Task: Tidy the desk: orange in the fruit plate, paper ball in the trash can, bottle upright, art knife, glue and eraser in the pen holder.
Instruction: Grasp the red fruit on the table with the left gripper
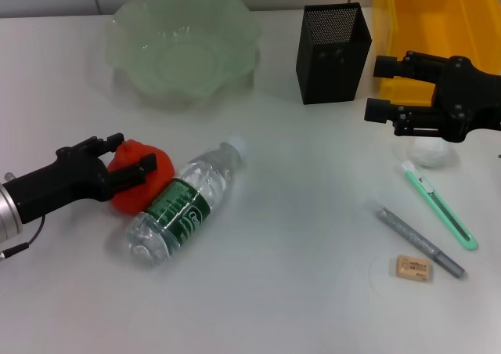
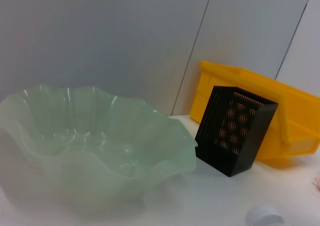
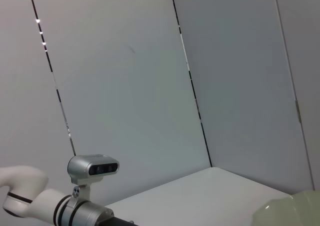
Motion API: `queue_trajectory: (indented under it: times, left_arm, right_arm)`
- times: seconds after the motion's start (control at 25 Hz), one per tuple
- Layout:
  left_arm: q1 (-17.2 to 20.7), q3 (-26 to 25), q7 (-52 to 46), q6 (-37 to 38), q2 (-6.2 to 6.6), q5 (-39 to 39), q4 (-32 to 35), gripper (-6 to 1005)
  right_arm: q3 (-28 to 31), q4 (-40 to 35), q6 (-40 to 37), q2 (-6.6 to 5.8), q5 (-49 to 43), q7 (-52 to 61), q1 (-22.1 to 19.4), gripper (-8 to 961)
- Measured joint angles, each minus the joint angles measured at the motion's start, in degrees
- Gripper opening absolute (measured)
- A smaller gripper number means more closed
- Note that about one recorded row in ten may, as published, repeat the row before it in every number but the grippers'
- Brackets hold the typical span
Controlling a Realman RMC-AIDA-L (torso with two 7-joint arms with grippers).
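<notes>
My left hand [image 1: 129,160] pinching the orange [image 1: 139,176], bottle [image 1: 184,202] lying right against it, fruit plate [image 1: 184,45] beyond, my right hand [image 1: 383,88] spread above the paper ball [image 1: 433,151], pen holder [image 1: 333,52] beside it

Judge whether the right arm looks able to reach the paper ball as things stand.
Probably yes. The right gripper is held open, pointing sideways, well above the paper ball, with nothing between them. The art knife lies nearer the robot, and the yellow bin sits behind, clear of a straight descent.
</notes>
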Motion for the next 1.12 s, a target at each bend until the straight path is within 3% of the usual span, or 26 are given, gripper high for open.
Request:
queue_trajectory:
  times: [0.48, 0.92, 1.12]
  left_arm:
    - [0.42, -0.21, -0.42, 1.48, -0.1, 0.23, 0.4, 707]
    - [-3.68, -3.22, -1.62, 5.23, -0.14, 0.1, 2.21, 205]
    - [-2.97, -7.12, -2.21, 4.53, -0.01, 0.35, 1.98, 281]
  right_arm:
    - [0.1, 0.0, -0.05, 0.06, 0.0, -0.87, -0.08, 818]
    - [0.55, -0.1, -0.59, 0.09, 0.38, -1.37, -0.52, 817]
    - [0.52, -0.06, -0.66, 0.5, 0.41, -1.4, -0.95, 817]
